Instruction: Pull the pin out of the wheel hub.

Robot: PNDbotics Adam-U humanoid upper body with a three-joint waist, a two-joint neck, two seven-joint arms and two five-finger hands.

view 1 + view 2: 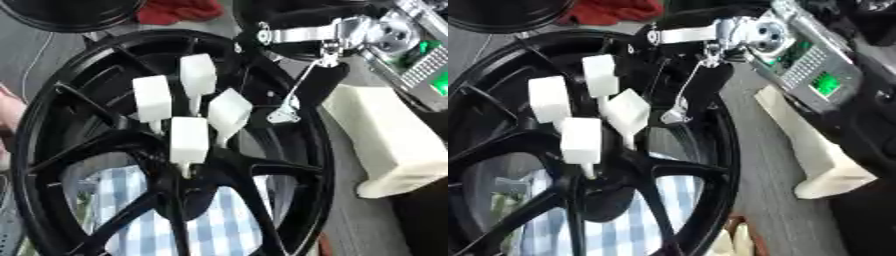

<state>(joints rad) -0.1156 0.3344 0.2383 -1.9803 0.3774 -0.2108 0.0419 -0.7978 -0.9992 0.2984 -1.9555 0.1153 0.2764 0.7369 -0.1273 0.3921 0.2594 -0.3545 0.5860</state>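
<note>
Black wheel hub (297, 150) lies flat, filling the view; four white pins (190, 140) sit clustered at its centre, heads toward the camera, stems running down into the hub. Right arm enters from the upper right, its silver wrist over the rim. Right hand (311, 87) lies dark against the rim, up and right of the pins; whether its fingers are open or curled cannot be told. Nearest pin (229, 111) lies down-left of it. Left hand out of sight. Likely pull: along the stems, away from the hub.
</note>
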